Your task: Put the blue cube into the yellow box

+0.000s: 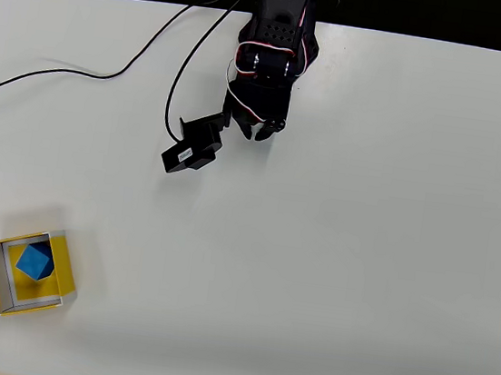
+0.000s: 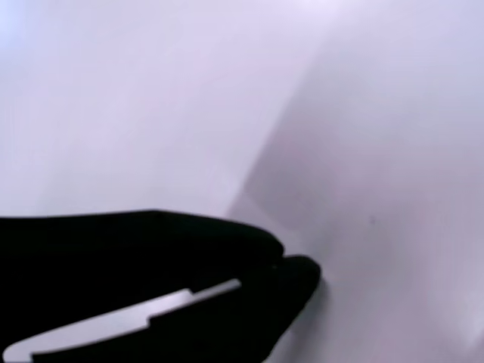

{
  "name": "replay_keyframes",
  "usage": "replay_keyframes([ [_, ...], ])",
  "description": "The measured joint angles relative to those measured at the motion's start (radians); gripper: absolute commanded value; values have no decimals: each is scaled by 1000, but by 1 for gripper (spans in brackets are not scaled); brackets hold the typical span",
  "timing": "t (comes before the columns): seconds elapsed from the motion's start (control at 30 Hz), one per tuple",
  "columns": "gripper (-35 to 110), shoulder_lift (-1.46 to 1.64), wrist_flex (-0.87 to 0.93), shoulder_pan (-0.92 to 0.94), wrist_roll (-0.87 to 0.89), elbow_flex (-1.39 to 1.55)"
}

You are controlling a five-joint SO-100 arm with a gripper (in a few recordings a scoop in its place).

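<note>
1. Gripper sits folded near the arm's base at the top of the overhead view, fingers together and holding nothing; the wrist view shows the dark tips meeting over bare white table.
2. A black cable trails left.
3. Well apart, bottom left, the blue cube lies inside the yellow box.
</note>
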Motion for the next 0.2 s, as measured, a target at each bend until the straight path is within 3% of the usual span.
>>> replay_keyframes([
  [0.2,0,0,0,-3,0,0],
])
